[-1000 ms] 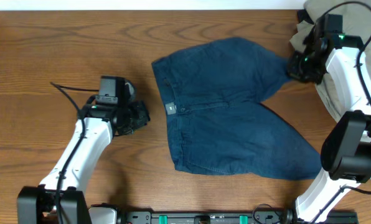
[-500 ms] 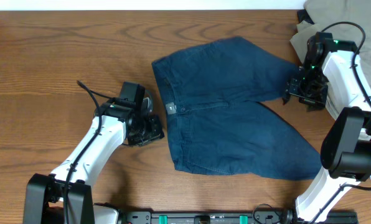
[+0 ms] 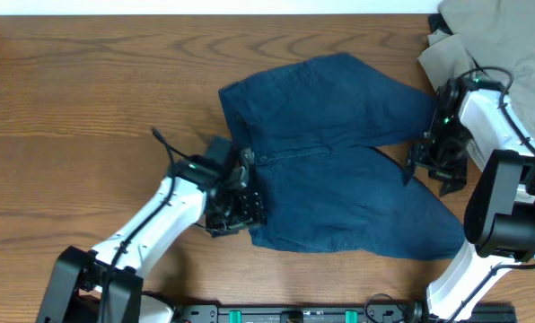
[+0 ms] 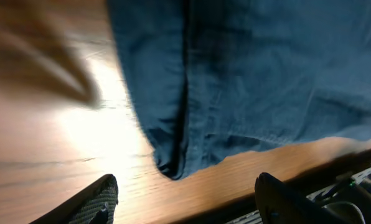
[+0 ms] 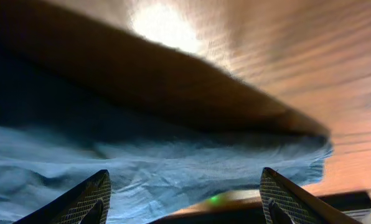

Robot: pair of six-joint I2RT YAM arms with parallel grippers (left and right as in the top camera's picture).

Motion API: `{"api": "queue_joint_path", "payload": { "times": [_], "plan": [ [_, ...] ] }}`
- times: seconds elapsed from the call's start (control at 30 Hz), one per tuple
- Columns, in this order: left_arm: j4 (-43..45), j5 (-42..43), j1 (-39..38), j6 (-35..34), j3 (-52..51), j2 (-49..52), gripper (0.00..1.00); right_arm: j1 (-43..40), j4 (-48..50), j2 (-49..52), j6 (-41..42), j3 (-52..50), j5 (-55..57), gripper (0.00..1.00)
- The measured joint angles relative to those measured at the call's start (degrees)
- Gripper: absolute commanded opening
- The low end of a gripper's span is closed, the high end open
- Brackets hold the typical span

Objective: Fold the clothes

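Observation:
The clothes, dark navy shorts [image 3: 339,152], lie spread flat mid-table with the waistband to the left and two legs fanning right. My left gripper [image 3: 241,211] hovers at the waistband's near corner, open. In the left wrist view that corner of the shorts [image 4: 254,81] sits just ahead of the left gripper [image 4: 185,186], with nothing between the fingers. My right gripper [image 3: 434,161] is open over the right side, where the two legs part. The right wrist view shows blue fabric [image 5: 173,168] lying under the wide-spread jaws of the right gripper [image 5: 184,180], not pinched.
A khaki-grey garment [image 3: 501,36] is heaped at the back right corner, close behind the right arm. Bare wooden table [image 3: 70,108] stretches to the left. A black rail [image 3: 294,314] runs along the front edge.
The left arm swung right from bare table to the waistband's near corner and opened. The right gripper came down from the upper leg's end toward the gap between the legs and opened.

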Motion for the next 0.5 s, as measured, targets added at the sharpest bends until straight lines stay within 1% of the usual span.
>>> {"api": "queue_joint_path", "payload": {
  "times": [0.1, 0.13, 0.17, 0.27, 0.3, 0.33, 0.4, 0.43, 0.47, 0.5],
  "plan": [
    [3.52, 0.33, -2.71, -2.62, -2.64, 0.00, 0.72, 0.00, 0.52, -0.22, 0.00, -1.97, -0.52, 0.75],
    [4.50, 0.37, -3.52, -3.37, -3.52, 0.02, 0.68, 0.00, 0.66, -0.59, 0.00, -2.67, -0.70, 0.75],
    [5.70, 0.42, -4.39, -4.35, -4.37, 0.02, 0.61, 0.00, 0.61, -1.22, 0.00, -3.30, -0.81, 0.75],
    [9.14, 0.44, -6.69, -6.12, -6.03, 0.04, 0.44, 0.00, 0.66, -3.85, 0.00, -4.72, -1.03, 0.75],
    [9.90, 0.35, -7.17, -6.82, -6.16, 0.09, 0.36, 0.00, 0.68, -5.40, 0.00, -5.53, -1.07, 0.74],
    [10.97, 0.15, -7.87, -7.23, -6.25, 0.24, 0.31, 0.00, 0.68, -6.12, 0.00, -5.90, -1.11, 0.74],
    [12.26, -1.31, -9.01, -8.20, -6.25, 0.70, 0.14, 0.00, 1.11, -8.31, 0.00, -7.65, -1.11, 0.73],
    [12.46, -2.25, -9.60, -9.14, -6.25, 1.14, 0.09, 0.00, 1.51, -9.29, 0.00, -8.81, -1.11, 0.73],
    [12.48, -3.10, -10.08, -9.75, -6.27, 1.64, 0.06, 0.00, 2.08, -10.19, 0.00, -10.14, -1.16, 0.72],
    [12.57, -3.72, -10.29, -10.27, -6.27, 2.19, 0.06, 0.00, 2.67, -10.88, -0.02, -11.45, -1.33, 0.70]
  ]
}}
